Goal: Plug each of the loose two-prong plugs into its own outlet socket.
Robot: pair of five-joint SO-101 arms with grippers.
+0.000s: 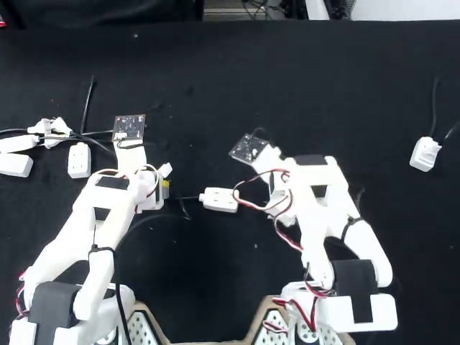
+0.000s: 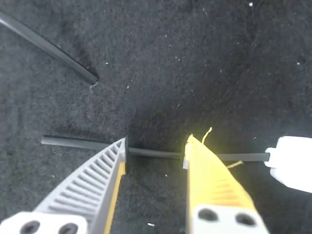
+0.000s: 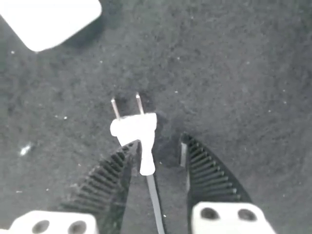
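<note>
My right gripper [image 3: 158,144] is open low over the black mat. A white two-prong plug [image 3: 134,129] lies between its fingers, its stem against one finger, its prongs toward the corner of a white outlet socket [image 3: 48,19]. In the high view that socket [image 1: 219,199] lies between the two arms. My left gripper [image 2: 155,146] is open, its tips over the thin black cable [image 2: 151,153] that runs to the white socket [image 2: 292,163]. Seen from above, the left gripper [image 1: 159,188] sits just left of the socket.
Several white sockets and plugs with black cables lie at the left edge: one block [image 1: 79,159], another [image 1: 14,164] and a plug [image 1: 49,129]. A white plug block [image 1: 425,153] with its cable lies at the far right. A loose black cable [image 2: 48,46] crosses the mat.
</note>
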